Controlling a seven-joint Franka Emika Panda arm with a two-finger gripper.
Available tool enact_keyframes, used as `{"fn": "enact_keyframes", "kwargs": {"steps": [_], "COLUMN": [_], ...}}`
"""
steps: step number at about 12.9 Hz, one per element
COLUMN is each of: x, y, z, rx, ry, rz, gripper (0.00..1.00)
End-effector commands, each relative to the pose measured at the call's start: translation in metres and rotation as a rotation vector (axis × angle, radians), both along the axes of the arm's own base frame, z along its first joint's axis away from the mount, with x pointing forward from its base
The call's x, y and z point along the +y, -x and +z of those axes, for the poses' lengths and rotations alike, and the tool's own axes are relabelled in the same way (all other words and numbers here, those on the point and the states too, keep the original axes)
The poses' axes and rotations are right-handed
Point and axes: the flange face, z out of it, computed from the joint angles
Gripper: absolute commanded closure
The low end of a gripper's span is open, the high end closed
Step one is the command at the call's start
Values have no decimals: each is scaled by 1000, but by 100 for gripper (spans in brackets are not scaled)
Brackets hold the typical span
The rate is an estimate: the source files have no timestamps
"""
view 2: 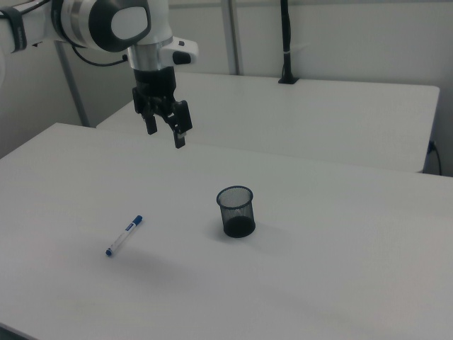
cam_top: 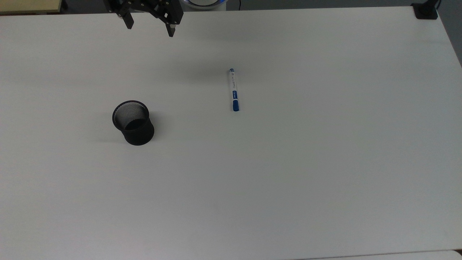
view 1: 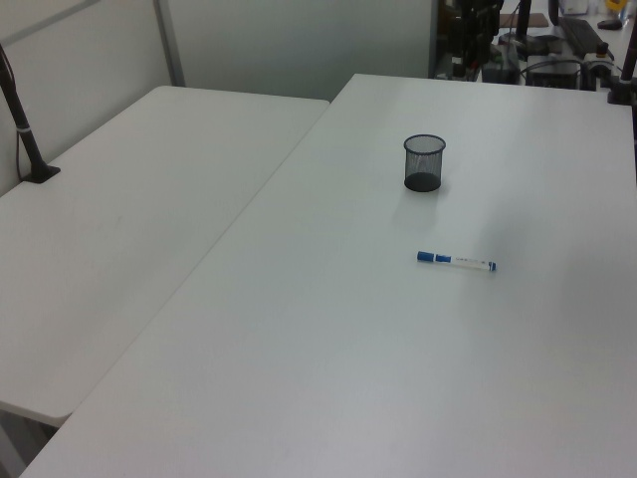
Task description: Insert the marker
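The marker (cam_top: pixel 234 90) lies flat on the white table (cam_top: pixel 288 162), white barrel with a blue cap toward the top view's bottom. It also shows as the marker (view 1: pixel 456 261) and the marker (view 2: pixel 124 234). A black mesh cup (cam_top: pixel 133 122) stands upright to the top view's left of it, seen too as the cup (view 1: pixel 424 163) and the cup (view 2: pixel 236 211). My gripper (cam_top: pixel 149 26) hangs open and empty high above the table's far edge; in the right view the gripper (view 2: pixel 165 132) is well above and nearer the camera than both objects.
A second white table (view 1: pixel 119 219) adjoins on the left view's left. A black clamp post (view 2: pixel 287 42) stands on that table in the right view. A black clamp (cam_top: pixel 426 11) sits at the top view's top right corner.
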Motion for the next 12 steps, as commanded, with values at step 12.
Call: {"fn": "enact_keyframes", "kwargs": {"steps": [12], "x": [-14], "y": [5], "z": [-3], "rx": [26], "ry": [41], "rz": [3], "gripper": [0]}}
